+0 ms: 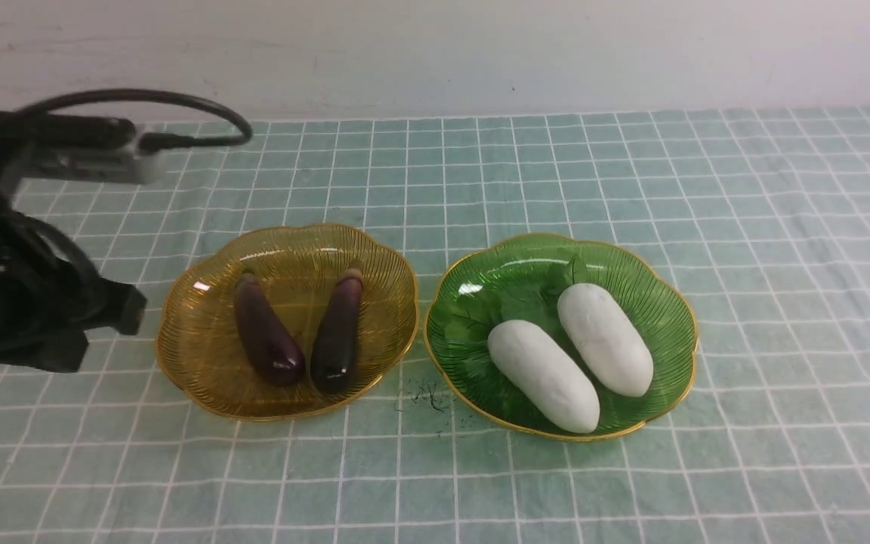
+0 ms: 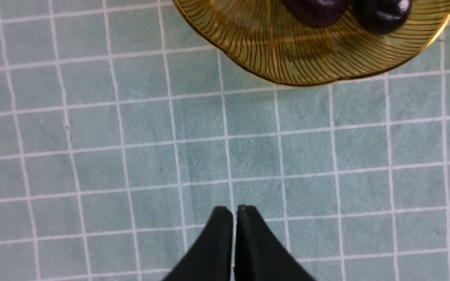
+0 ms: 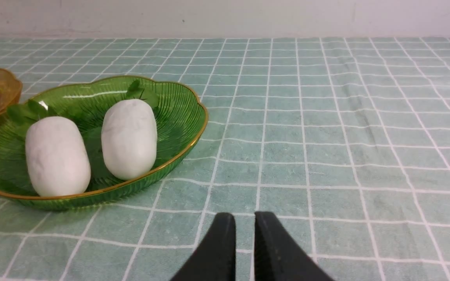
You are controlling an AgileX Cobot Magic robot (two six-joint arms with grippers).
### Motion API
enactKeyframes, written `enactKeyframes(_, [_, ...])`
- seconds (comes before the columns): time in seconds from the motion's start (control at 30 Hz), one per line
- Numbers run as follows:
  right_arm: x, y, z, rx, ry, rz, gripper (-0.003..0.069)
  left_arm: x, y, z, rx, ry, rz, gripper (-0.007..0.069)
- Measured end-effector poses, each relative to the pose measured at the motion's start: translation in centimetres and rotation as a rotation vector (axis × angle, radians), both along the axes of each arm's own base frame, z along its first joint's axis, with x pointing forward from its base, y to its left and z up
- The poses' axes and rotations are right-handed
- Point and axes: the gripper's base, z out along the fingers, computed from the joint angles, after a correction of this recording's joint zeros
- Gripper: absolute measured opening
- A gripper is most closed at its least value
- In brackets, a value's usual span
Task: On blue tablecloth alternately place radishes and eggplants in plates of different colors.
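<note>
Lying side by side, both eggplants (image 1: 267, 332) (image 1: 337, 334) fill the amber plate (image 1: 201, 340); both radishes (image 1: 544, 385) (image 1: 605, 338) lie in the green plate (image 1: 669, 302) beside it on the blue tablecloth (image 1: 782, 227). Left tool (image 2: 236, 212), pinched together and empty, hangs near the amber plate; right tool (image 3: 244, 222) is narrow and empty, near the green plate.

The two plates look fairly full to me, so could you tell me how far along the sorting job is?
Done: both eggplants lie in the amber plate, both radishes in the green plate. In hand: nothing; the left gripper is shut and empty over the blue tablecloth, and the right gripper holds nothing, nearly closed. Left: no vegetable lies loose on the cloth, so sorting looks complete.
</note>
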Motion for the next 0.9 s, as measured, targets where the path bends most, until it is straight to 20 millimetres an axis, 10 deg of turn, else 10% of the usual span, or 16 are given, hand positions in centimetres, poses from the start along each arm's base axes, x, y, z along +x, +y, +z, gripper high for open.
enactKeyframes(0.17, [0.0,-0.1,0.0,0.0,0.002,-0.026,0.0064,-5.9,1.0,2.8,-0.044,-0.172,-0.015,-0.0008])
enactKeyframes(0.4, [0.0,-0.1,0.0,0.0,0.004,-0.026,0.0064,-12.3,1.9,0.5,-0.132,-0.411,-0.04,-0.0008])
enactKeyframes(0.73, [0.0,-0.1,0.0,-0.001,0.004,-0.026,0.0064,-14.7,2.3,-3.9,-0.239,-0.984,-0.064,-0.0008])
enactKeyframes(0.9, [0.0,-0.1,0.0,-0.001,0.004,-0.026,0.0064,-14.6,2.3,-5.7,-0.241,-0.991,-0.065,-0.0008])
